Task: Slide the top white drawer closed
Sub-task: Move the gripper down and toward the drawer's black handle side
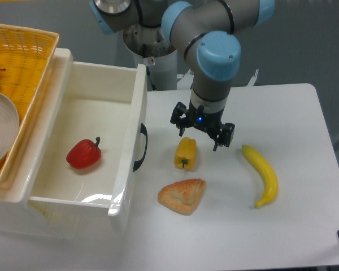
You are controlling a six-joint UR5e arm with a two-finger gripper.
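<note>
Gripper point(201, 135): I see it pointing down, jaws spread, empty, above yellow pepper point(185, 153).
Top white drawer point(85, 148): open.

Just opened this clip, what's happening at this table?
The arm's hand hangs open above the table, just behind the yellow pepper, holding nothing. The top drawer is pulled wide open with a red pepper inside, and nothing touches its handle. A pastry and a banana lie on the table. The drawer is not yet closed.
</note>
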